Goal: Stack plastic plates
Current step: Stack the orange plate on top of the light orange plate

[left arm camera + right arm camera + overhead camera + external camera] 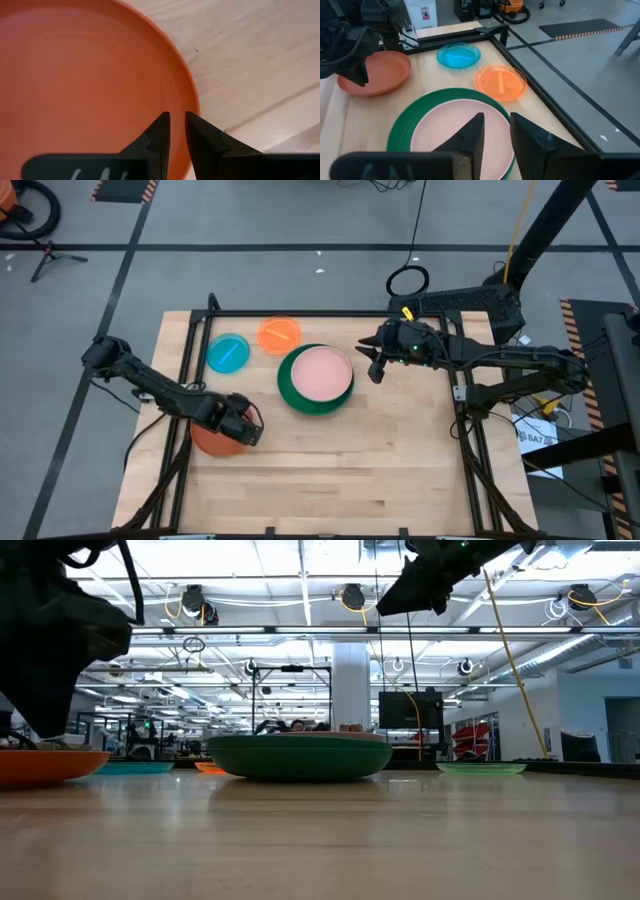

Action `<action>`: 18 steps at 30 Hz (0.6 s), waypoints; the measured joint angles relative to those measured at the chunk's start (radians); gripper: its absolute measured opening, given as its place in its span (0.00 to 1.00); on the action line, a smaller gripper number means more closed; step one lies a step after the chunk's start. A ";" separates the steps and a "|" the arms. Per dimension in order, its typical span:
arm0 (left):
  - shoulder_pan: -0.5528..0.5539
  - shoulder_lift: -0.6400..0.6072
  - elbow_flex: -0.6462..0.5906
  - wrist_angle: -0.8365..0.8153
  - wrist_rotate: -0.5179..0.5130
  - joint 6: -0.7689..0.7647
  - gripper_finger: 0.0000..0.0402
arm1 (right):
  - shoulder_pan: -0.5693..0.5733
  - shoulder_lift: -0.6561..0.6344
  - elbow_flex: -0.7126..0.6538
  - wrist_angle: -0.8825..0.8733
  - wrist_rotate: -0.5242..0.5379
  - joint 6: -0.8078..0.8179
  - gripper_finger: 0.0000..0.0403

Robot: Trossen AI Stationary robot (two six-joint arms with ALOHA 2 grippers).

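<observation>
Hovering over the orange-red plate [208,442] at the near left of the desk [330,465], my left claw [177,131] has its fingers drawn narrow, almost together, with nothing between them; the tips sit just above the plate's inner slope near its rim. My right claw [495,131] hangs raised above the far right edge of the pink plate [321,372], its fingers also narrow, with a slim gap and nothing held. That pink plate lies inside a dark green plate [292,392] at the middle of the desk, the green rim showing all round it. Behind them, near the far edge, a translucent blue plate [228,352] and a small orange plate [279,334] lie side by side, close but apart. From table height a pale green plate [480,768] shows flat on the desk to the right of the green stack.
</observation>
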 joint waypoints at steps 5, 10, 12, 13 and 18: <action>-0.016 0.002 0.004 0.060 0.008 -0.059 0.16 | 0.000 0.000 0.000 -0.001 0.000 0.000 0.22; -0.047 0.050 0.067 0.059 0.009 -0.085 0.16 | 0.000 0.000 0.000 -0.001 0.000 0.001 0.22; -0.055 0.087 0.098 0.027 0.017 -0.088 0.16 | 0.000 0.000 0.000 0.000 0.000 0.000 0.22; -0.057 0.108 0.115 0.014 0.027 -0.085 0.16 | 0.000 0.000 0.000 0.000 0.000 0.000 0.22; -0.051 0.167 0.159 -0.111 0.053 -0.053 0.16 | -0.001 0.000 0.000 0.000 0.000 -0.025 0.22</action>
